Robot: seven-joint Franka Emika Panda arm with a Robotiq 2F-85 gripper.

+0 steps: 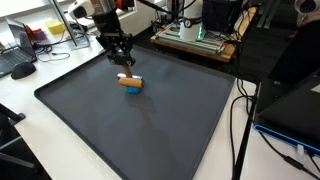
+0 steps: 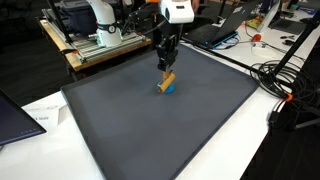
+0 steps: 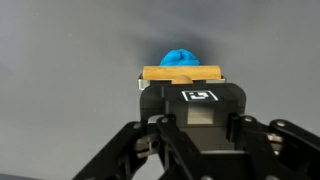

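Gripper [image 1: 123,66] is well above the mat [image 1: 190,125], its jaws drawn together on the roller's handle [image 1: 130,83], as far as I can judge from both exterior views. From the wrist I see the tan roller [image 3: 182,73] lying right across the fingertips, with a blue piece [image 3: 180,57] just beyond it. The roller rests on the blue piece.

I read this as the rolling step: the roller is clamped, near the middle of the mat's far half. Any move from here calls for a firm grip and a straight, slow roll, since the hold sits on the roller's handle and it could swivel between the jaws.

The roller's long axis runs side to side in the wrist view, crosswise to the line of the jaws. In an exterior view the roller [image 2: 166,83] looks slanted, one end higher, the blue piece on its low side.
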